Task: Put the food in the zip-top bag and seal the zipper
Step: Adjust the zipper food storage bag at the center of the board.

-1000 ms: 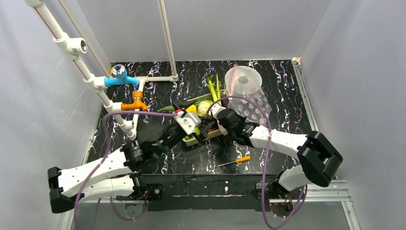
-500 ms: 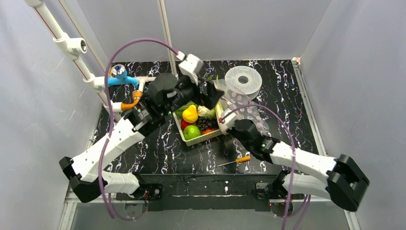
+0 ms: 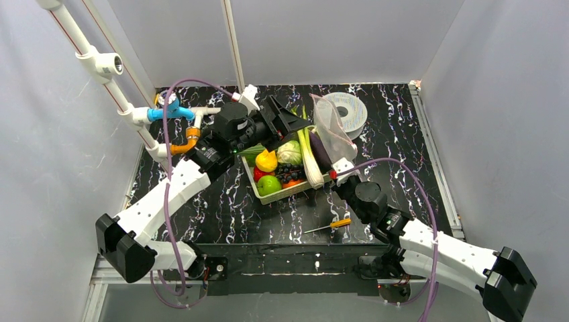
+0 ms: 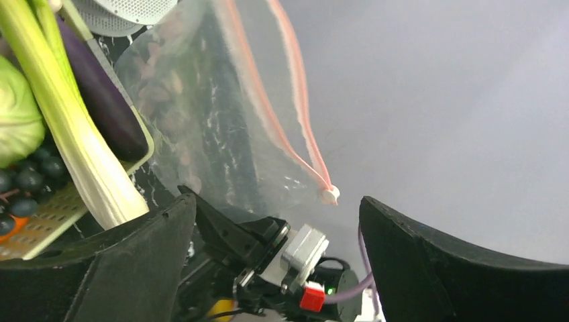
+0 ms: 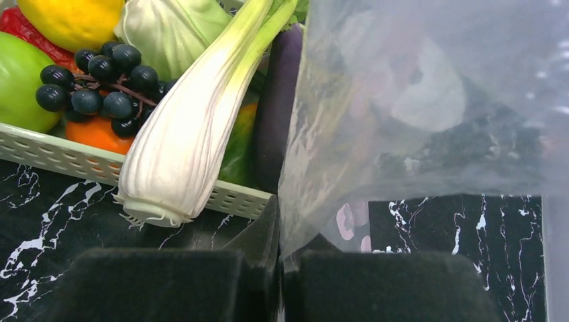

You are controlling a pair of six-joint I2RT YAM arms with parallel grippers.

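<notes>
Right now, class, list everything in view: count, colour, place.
slatted plastic basket: 1, pale green, table centre
leek: 1, white-green, basket right
eggplant: 1, purple, beside leek
cabbage: 1, green, basket back
peppers: 2, yellow and red, basket left
apple: 1, green, basket front
grape bunch: 1, black, basket middle
crinkly plastic zip-top bag: 1, clear, right of basket
zipper strip: 1, pinkish-red, bag mouth
round spool: 1, grey, behind bag
screwdriver: 1, orange-handled, table front
pipe frame: 1, white, table left
left gripper: 1, black, open, beside bag
right gripper: 1, black, shut on bag
</notes>
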